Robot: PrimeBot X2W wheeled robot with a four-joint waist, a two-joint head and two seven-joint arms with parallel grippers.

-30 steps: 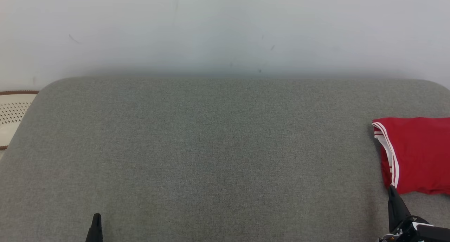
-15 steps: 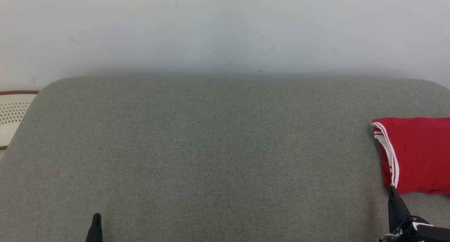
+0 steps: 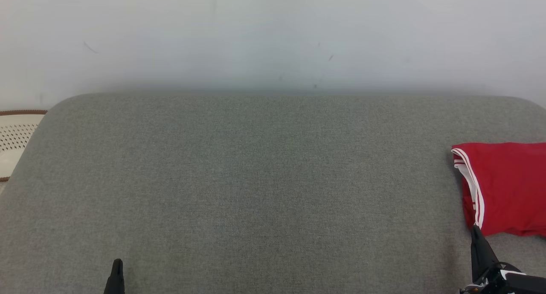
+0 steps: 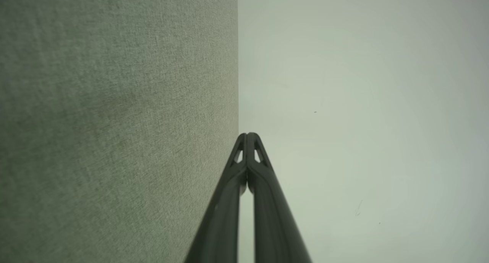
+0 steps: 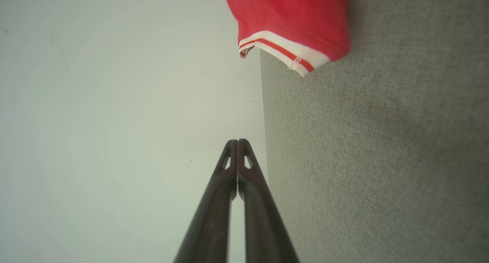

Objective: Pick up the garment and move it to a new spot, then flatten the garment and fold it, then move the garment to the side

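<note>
Red fabric garment w/ white-striped trim [image 3: 505, 187] lies folded flat at the far right of the grey cloth-covered surface [image 3: 256, 179]. Pick-up, flatten, fold & move-aside look done, imo. Left gripper [image 3: 116, 264] & right gripper [image 3: 474, 231] are both pinched closed, empty, right one near the garment.

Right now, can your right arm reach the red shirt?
Probably yes. The shut right pincer is right beside the shirt, at its near corner, and nothing stands between them.

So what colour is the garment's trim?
White with a red stripe on the trim; right wrist view is clearest.
</note>
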